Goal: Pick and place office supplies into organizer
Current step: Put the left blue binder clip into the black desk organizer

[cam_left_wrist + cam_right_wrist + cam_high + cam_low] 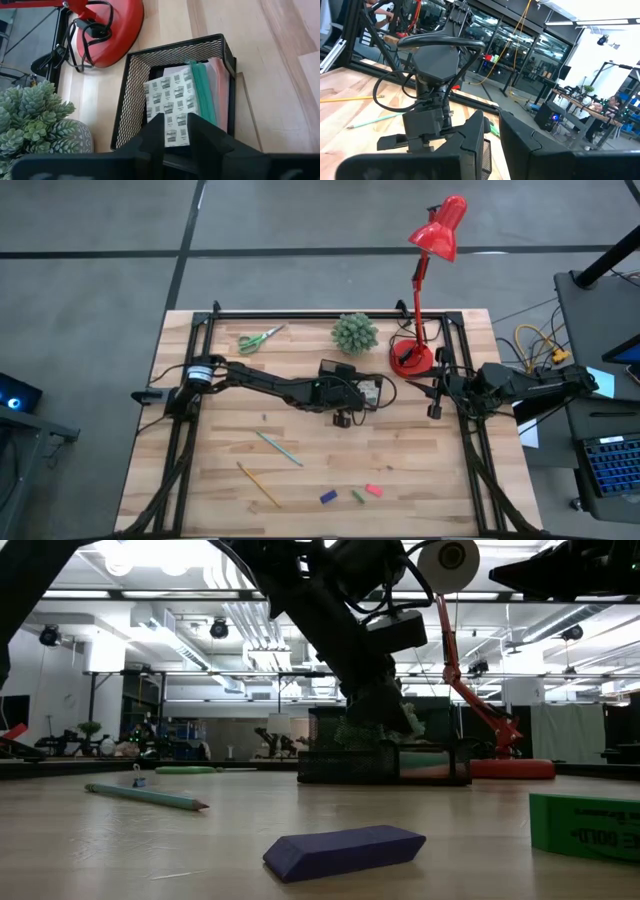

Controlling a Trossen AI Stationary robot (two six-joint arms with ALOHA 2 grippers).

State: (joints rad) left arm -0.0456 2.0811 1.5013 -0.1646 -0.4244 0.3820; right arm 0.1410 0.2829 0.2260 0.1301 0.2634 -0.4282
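Note:
My left gripper (176, 120) (350, 398) hangs open just above the black mesh organizer (131, 100) (372, 393). Inside it a white dotted cube (172, 95) leans against green and pink pads (216, 85). My fingers overlap the cube's near corners; I cannot tell whether they touch it. Loose on the table lie the green-handled scissors (260, 338), teal pen (278, 448), yellow pencil (258, 484), and blue (328, 497), green (357, 496) and pink (373, 490) pieces. My right gripper (436, 395) waits slightly open at the right edge.
The red lamp's round base (412, 358) with its cord stands just beyond the organizer, and the spiky potted plant (355, 333) stands to the far left of it. A black frame rail runs along the table's edges. In the low view the blue piece (345, 850) lies nearest.

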